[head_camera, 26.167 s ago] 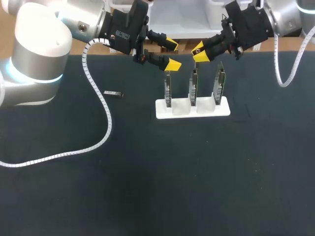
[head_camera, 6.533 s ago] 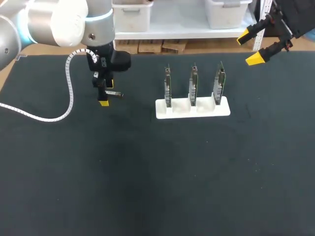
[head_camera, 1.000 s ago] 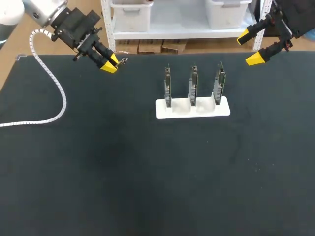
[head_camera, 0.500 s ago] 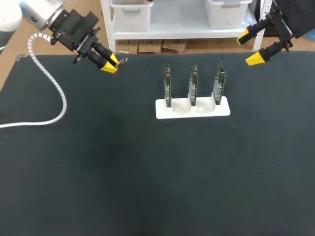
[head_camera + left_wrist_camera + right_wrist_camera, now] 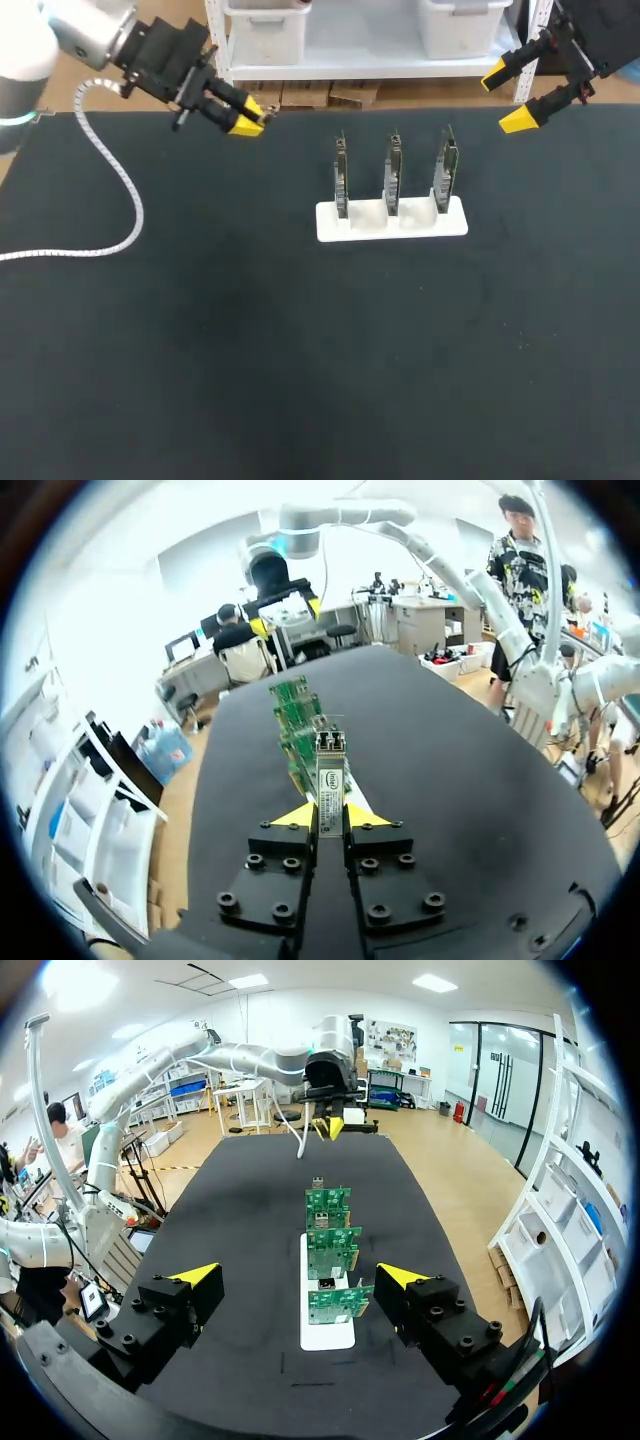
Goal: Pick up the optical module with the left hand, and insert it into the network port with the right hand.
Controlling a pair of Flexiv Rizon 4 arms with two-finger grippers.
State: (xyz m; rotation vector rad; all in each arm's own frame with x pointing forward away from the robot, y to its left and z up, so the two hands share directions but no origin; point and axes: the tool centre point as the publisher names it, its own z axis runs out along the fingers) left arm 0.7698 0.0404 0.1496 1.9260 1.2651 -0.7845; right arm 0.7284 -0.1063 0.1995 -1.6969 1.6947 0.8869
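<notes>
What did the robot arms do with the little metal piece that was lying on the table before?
The left gripper went down to the optical module, shut on it, lifted it off the table and now carries it sideways toward the white rack. The right gripper pulled back from the rack to the far right corner early on and has waited there, open. The rack and its three boards never moved.

Black-covered table (image 5: 300,380) carries a white rack (image 5: 360,226) holding three upright green boards (image 5: 393,172) in a row, white coiled cable (image 5: 112,236) resting at left.
</notes>
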